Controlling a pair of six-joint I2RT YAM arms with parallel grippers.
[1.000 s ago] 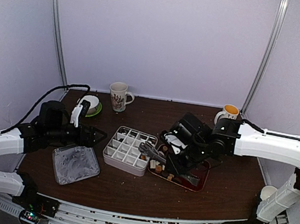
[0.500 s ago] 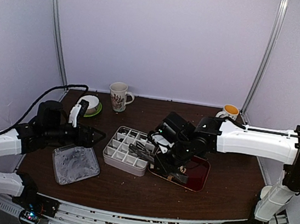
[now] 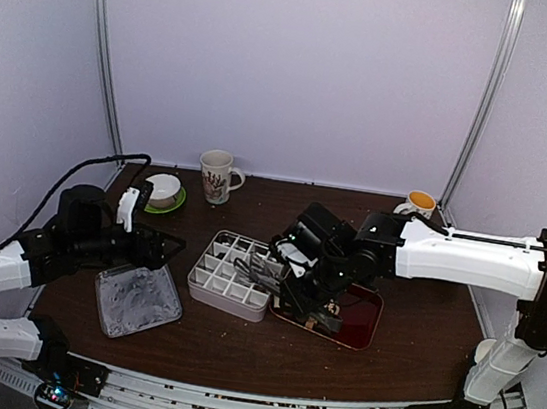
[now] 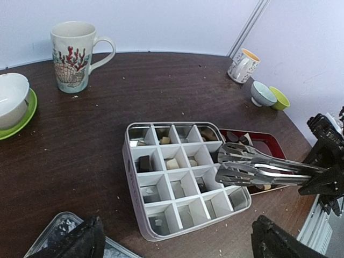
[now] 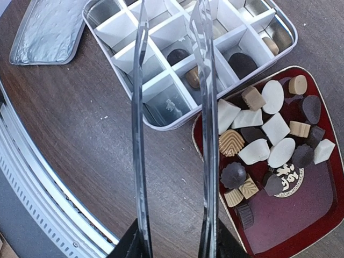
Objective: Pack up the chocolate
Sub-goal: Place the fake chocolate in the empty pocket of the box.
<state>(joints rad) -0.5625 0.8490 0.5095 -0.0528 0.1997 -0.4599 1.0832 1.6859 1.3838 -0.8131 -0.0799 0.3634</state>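
My right gripper [image 5: 174, 244] pinches long steel tongs [image 5: 208, 107], blades parted above the white compartmented tin [image 4: 130, 177] mid-desk; my left gripper's [image 4: 177, 239] jaws gape wide.

The tongs [image 5: 207, 107], tips cut off above, partly hide chocolate [image 5: 273, 97].

The top view looks from high over the near side, forward and down on the whole bench [image 3: 404, 363], from far. The left wrist view sits low behind the left end effector [image 4: 177, 223] and faces across the divided box [image 4: 130, 177]. The right wrist view looks steeply down along the tongs [image 5: 207, 107], very near. All three share this box.
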